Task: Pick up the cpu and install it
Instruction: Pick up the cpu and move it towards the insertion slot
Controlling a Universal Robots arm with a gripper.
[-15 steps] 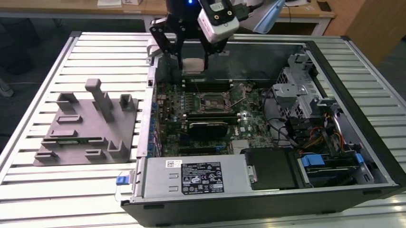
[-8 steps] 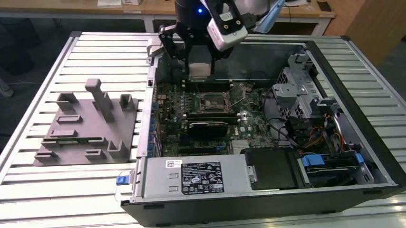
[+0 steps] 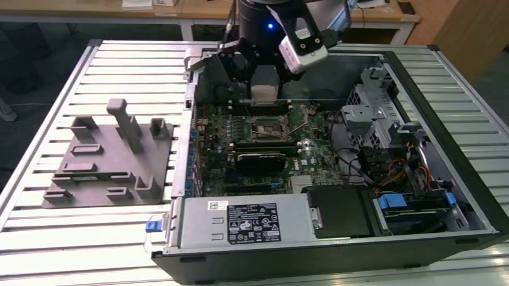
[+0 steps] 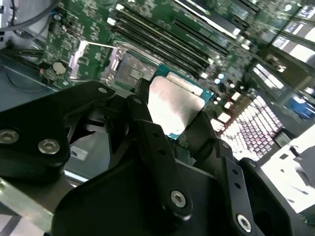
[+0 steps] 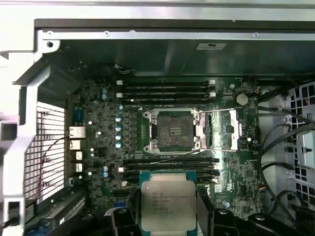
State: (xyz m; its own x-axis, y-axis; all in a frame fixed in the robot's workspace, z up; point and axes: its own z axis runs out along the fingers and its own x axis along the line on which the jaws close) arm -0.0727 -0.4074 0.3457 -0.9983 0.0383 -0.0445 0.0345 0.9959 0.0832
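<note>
I see fingers (image 5: 204, 207) closed on cpu (image 5: 167, 199), one each side, held over motherboard (image 5: 98, 147), apart from socket (image 5: 174, 130).

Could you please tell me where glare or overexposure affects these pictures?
In the second wrist view the cpu, held in the pincer, glares pale; in the first wrist view the case rim washes out white; the exterior view is evenly lit.

Black arm (image 3: 253, 18) with a blue light (image 3: 271, 25); black jointed tool (image 4: 174, 113) with silver screws (image 4: 49, 146); white camera (image 3: 302, 43) beside the tool.
</note>
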